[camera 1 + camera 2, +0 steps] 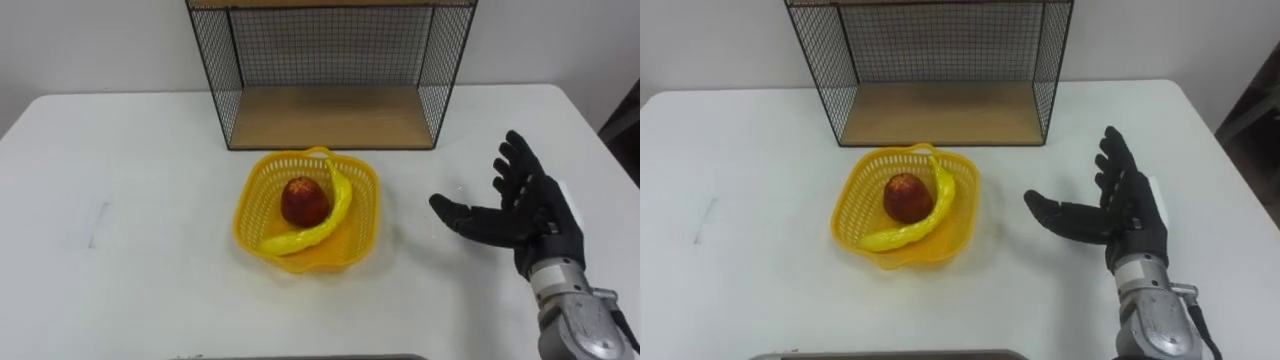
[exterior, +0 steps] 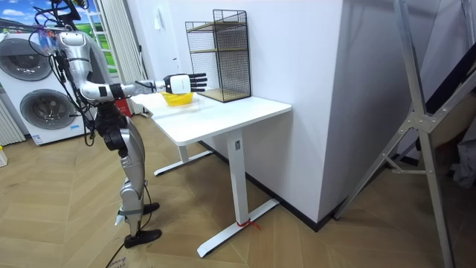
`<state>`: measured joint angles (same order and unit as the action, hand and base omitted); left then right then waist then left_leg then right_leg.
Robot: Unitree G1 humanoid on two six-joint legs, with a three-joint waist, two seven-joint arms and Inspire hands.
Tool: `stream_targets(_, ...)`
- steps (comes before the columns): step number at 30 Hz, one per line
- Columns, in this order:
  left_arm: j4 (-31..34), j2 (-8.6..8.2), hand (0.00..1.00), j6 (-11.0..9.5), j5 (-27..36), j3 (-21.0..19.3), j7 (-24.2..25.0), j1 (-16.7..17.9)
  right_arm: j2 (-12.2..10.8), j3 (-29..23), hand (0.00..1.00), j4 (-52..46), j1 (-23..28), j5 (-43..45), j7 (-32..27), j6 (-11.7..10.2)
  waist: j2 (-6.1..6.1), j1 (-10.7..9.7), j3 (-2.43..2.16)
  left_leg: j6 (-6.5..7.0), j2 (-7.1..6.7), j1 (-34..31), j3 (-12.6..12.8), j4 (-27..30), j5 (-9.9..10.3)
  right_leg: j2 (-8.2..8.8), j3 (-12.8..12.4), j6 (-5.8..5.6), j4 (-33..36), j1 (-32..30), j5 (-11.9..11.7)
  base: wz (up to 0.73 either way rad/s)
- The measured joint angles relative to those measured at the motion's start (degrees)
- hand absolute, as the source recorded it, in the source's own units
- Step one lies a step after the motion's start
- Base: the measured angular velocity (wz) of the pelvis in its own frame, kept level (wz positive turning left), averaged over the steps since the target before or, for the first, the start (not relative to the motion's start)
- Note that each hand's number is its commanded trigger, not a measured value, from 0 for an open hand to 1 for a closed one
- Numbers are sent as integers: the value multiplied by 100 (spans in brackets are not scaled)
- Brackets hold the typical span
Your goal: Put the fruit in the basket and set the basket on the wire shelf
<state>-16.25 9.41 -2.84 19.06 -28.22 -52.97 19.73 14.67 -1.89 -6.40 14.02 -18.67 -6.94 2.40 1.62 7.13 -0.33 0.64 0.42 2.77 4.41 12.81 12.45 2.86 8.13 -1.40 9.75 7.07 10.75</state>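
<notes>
Black right hand (image 1: pixel 520 215) spread wide, empty, beside the basket (image 1: pixel 362 195).

1. The right hand (image 1: pixel 533 222) is black, with a silver-grey wrist.
2. To the hand's left, the basket (image 1: pixel 252 215) is bright yellow, its wall a slotted lattice.
3. In it are a dark red apple (image 1: pixel 303 200) and a yellow banana (image 1: pixel 340 205).
4. Beyond the hand and to its left, the wire shelf (image 1: pixel 330 45) is black grid mesh over a pale wooden board (image 1: pixel 330 115).
5. Under the hand, the table (image 1: pixel 130 200) is plain white.
</notes>
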Motion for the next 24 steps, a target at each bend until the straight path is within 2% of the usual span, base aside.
stream_targets(1,474,-25,0,-17,-3,76,-81,3,-35,-20,0,35,91,1,-12,-1,-45,31,-16,0,2,1,-25,55,0,-4,24,0,-2,-9,0,11)
stream_targets(2,729,-22,0,-33,-3,128,-107,-11,-59,-18,0,67,93,-3,-2,-1,-59,27,-9,-1,1,-5,-65,85,0,-4,57,1,-7,-10,0,23)
stream_targets(4,1347,49,0,-281,-129,468,-72,-132,-199,21,0,78,90,42,62,-58,-32,14,3,0,-16,15,-164,105,0,5,150,1,-5,53,0,22)
stream_targets(8,1938,69,0,-479,-471,888,278,-257,-327,53,0,89,92,196,272,-215,53,-124,83,-1,-22,22,-204,85,2,7,208,0,-11,105,0,7)
stream_targets(9,2091,70,0,-524,-537,1038,433,-315,-329,66,0,129,92,194,287,-271,45,-193,86,-3,-22,-31,-219,102,1,6,222,0,-11,100,0,4)
stream_targets(12,2223,69,0,-645,-580,1434,927,-448,-333,76,0,154,96,90,419,-295,63,-252,86,-16,-18,-71,-198,90,-15,1,217,0,-16,60,0,-2)
stream_targets(16,2223,66,0,-646,-584,2055,1689,-659,-403,147,0,379,76,91,510,-489,-3,-293,87,-15,-14,-15,-130,82,-28,2,174,1,-2,24,0,-6)
stream_targets(19,2221,59,0,-645,-569,2521,2236,-662,-465,393,0,465,75,91,554,-612,-64,-396,107,-13,-19,-7,-128,80,-28,5,152,0,-5,54,0,-1)
stream_targets(22,2177,42,0,-644,-472,2890,2764,-684,-515,510,0,580,51,71,643,-634,-86,-446,110,-13,-20,-8,-110,84,-28,5,124,0,-3,49,0,0)
stream_targets(24,2161,40,0,-645,-391,3024,3080,-683,-555,560,0,631,45,73,690,-676,-87,-511,115,-13,-20,18,-112,84,-28,5,120,0,-4,80,0,0)
